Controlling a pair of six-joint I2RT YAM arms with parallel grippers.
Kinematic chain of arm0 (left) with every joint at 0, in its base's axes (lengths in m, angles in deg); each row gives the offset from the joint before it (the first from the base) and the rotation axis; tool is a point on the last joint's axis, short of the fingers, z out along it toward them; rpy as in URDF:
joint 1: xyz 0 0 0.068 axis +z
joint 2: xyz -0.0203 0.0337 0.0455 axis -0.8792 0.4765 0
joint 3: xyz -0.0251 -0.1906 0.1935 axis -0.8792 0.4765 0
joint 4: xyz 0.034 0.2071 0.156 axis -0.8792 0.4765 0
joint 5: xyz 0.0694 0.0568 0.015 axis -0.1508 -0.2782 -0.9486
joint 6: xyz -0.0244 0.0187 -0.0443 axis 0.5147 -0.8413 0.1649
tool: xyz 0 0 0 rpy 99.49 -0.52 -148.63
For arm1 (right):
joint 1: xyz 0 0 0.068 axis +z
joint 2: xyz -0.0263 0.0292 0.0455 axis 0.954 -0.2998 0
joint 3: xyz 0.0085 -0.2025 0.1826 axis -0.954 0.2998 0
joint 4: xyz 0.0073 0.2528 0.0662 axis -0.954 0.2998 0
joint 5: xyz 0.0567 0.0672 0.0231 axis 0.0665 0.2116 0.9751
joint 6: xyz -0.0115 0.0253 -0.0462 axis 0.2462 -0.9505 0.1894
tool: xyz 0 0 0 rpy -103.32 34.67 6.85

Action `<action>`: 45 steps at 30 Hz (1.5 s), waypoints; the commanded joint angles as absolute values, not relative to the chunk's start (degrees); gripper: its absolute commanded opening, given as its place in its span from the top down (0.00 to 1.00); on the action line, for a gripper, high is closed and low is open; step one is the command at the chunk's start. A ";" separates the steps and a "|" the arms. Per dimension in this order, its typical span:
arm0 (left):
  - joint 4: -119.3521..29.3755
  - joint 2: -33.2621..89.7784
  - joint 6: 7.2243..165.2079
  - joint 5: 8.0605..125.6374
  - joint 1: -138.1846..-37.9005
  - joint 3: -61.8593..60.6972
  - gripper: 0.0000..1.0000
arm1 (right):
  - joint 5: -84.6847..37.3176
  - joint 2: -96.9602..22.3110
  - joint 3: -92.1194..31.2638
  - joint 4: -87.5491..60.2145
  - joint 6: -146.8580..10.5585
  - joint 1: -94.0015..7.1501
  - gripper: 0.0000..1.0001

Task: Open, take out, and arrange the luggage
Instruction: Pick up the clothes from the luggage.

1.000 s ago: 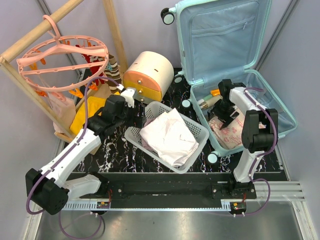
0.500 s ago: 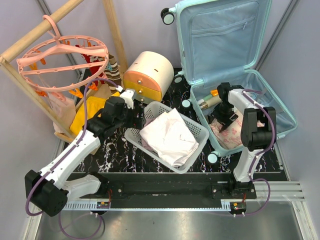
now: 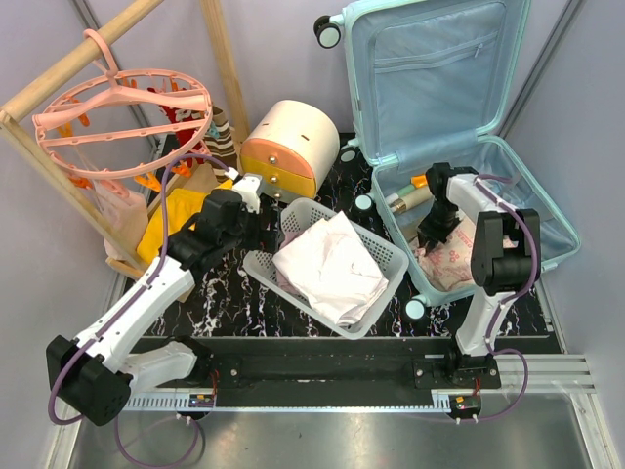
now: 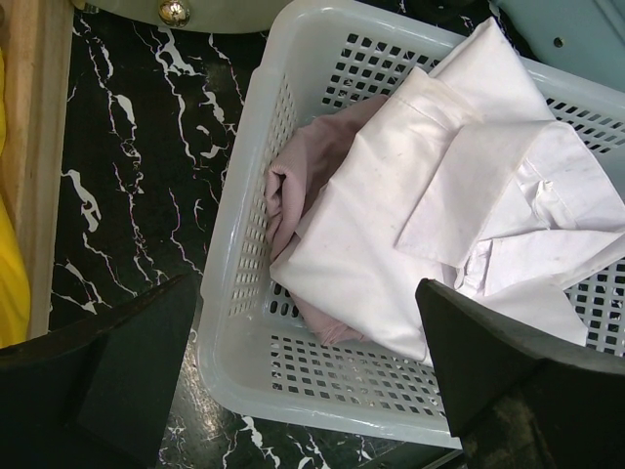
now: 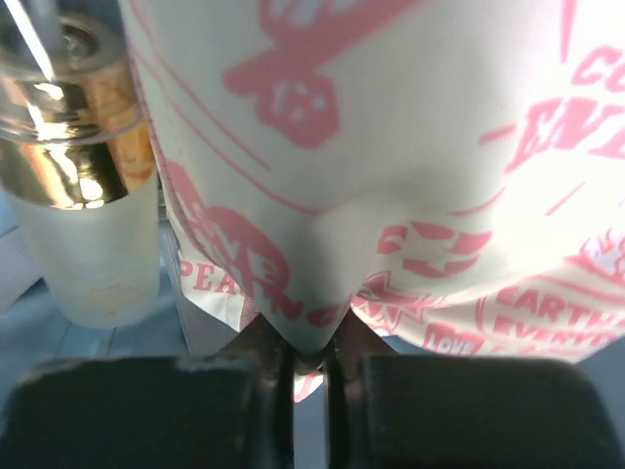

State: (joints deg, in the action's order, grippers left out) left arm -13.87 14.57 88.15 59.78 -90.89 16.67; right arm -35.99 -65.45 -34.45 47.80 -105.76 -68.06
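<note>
The luggage lies open at the right, its lid standing upright with the zip pocket showing. Inside it is a white cloth with pink print beside a frosted bottle with a gold collar. My right gripper reaches down into the case and is shut on a pinched fold of that printed cloth. My left gripper hangs open over the left end of the white basket, holding nothing.
The basket holds a folded white shirt over a pink garment. A cream-and-orange drawer box stands behind it. A pink round clip hanger hangs on a wooden frame at the left, with yellow cloth below.
My right gripper's jaws have closed onto the printed cloth in the suitcase. The left arm has barely shifted and stays open.
</note>
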 commanded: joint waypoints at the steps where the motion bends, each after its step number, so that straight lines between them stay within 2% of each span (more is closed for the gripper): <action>1: -15.29 12.97 87.38 58.85 -91.07 16.57 0.01 | -33.35 -64.88 -32.14 41.37 -104.05 -67.54 1.00; 12: -15.29 13.14 87.64 57.27 -91.07 16.48 0.01 | -34.05 -48.81 -31.96 41.46 -97.99 -67.81 1.00; 17: -15.46 14.02 87.29 57.71 -91.07 15.78 0.01 | -31.51 -45.37 -32.58 41.55 -94.22 -68.07 1.00; 27: -15.64 13.94 87.38 57.88 -90.99 16.13 0.01 | -18.86 -42.82 -35.12 37.25 -84.37 -68.07 1.00; 34: -15.64 13.50 87.82 57.71 -91.07 16.48 0.01 | 0.98 -44.48 -36.70 31.79 -82.43 -68.16 1.00; 41: -15.46 12.71 87.73 57.09 -91.07 16.83 0.01 | 5.40 -44.31 -39.69 31.70 -81.38 -68.25 1.00; 45: -15.46 12.88 88.08 57.27 -91.07 17.01 0.01 | 13.12 -45.27 -41.36 32.05 -82.16 -68.07 1.00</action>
